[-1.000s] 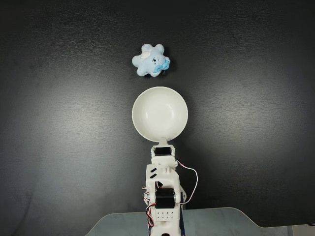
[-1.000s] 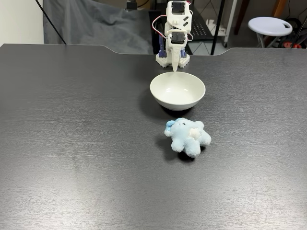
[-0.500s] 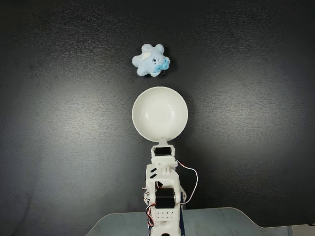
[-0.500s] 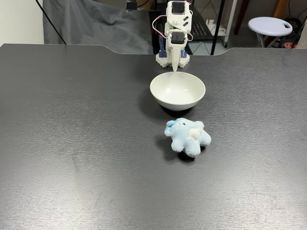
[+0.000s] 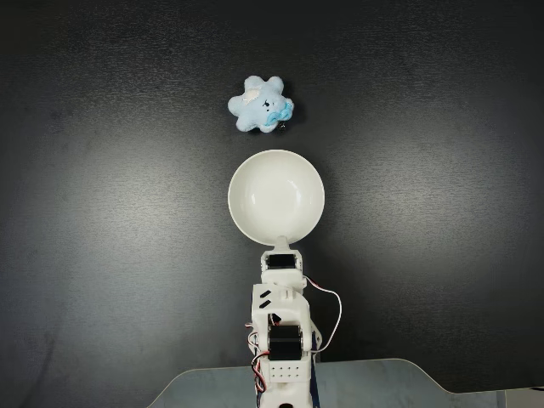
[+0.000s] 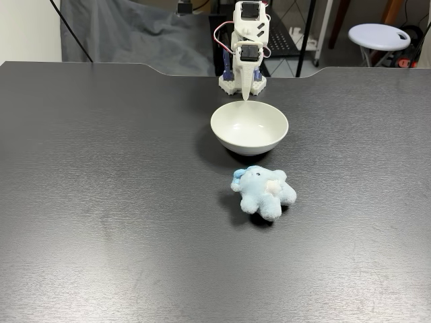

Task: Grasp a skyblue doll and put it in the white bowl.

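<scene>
1. The skyblue doll (image 5: 261, 104) (image 6: 264, 192) lies on the dark table (image 5: 102, 212) (image 6: 101, 202), untouched, on the far side of the white bowl from the gripper and well apart from it.
2. In a fixed view from above, the doll sits above the bowl and a little to the left of its centre; in a fixed view from the front, it lies just in front of the bowl and slightly to the right.
3. The white bowl (image 5: 276, 201) (image 6: 249, 126) stands upright between the gripper and the doll, near the doll but not touching it, with nothing inside.
4. The gripper (image 6: 246, 93) (image 5: 282, 242) points down at the bowl's rim on the arm's side; its fingers come together in one narrow white tip, pressed closed with nothing between them.
5. The arm (image 5: 281, 327) (image 6: 247, 40) is folded up over its base, directly behind the gripper at the table's edge.
6. Beyond the table, behind the arm, a white stool (image 6: 379, 35) stands to the right in the front view.
</scene>
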